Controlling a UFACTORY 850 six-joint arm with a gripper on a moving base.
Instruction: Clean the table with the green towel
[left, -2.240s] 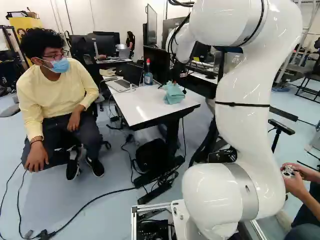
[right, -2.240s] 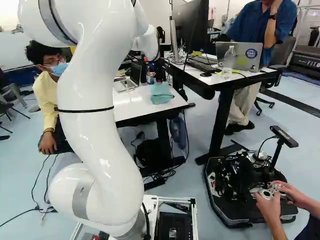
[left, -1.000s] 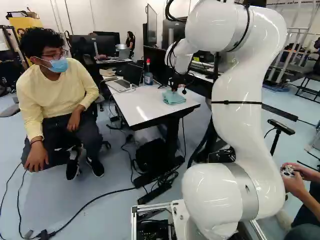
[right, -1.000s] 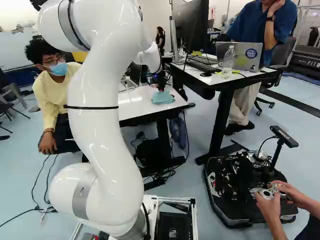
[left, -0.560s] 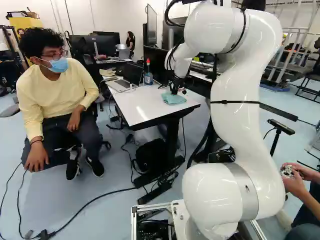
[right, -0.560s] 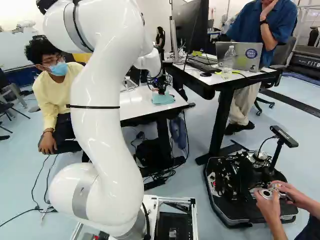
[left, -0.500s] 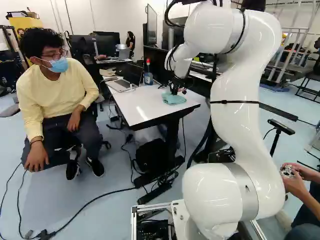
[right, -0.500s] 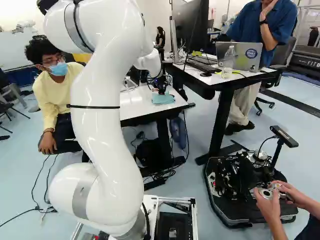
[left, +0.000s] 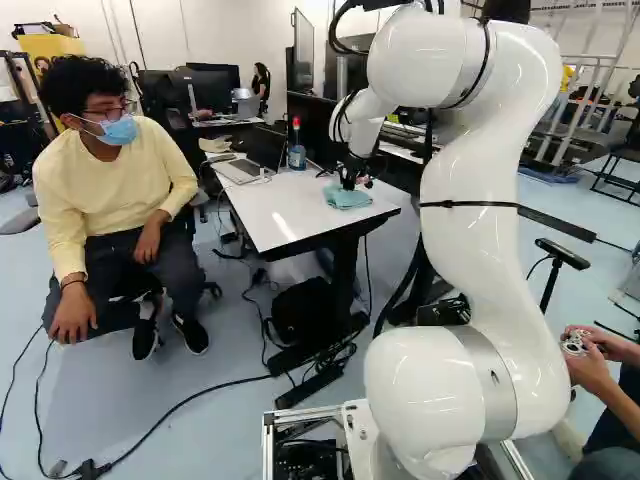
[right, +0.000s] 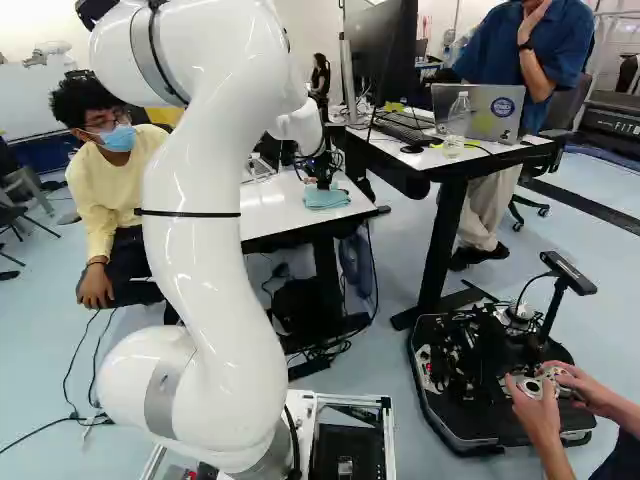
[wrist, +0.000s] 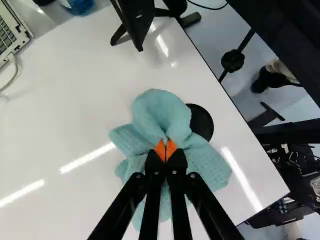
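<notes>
We find the gripper (left: 348, 186) clamped by its fingers on the green towel (wrist: 200, 162), bunched on the white table (wrist: 65, 120), partly hiding a black disc (wrist: 202, 123). We note a red-capped bottle (left: 296, 157) near a laptop (left: 241, 170); its contents we cannot determine.

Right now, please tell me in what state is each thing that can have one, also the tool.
tool, shut on the green towel
green towel, bunched up, pinched, lying on the white table
silver laptop, open
bottle with red cap, upright, cap on
clear bottle, upright on the other desk
laptop with round sticker, open
</notes>
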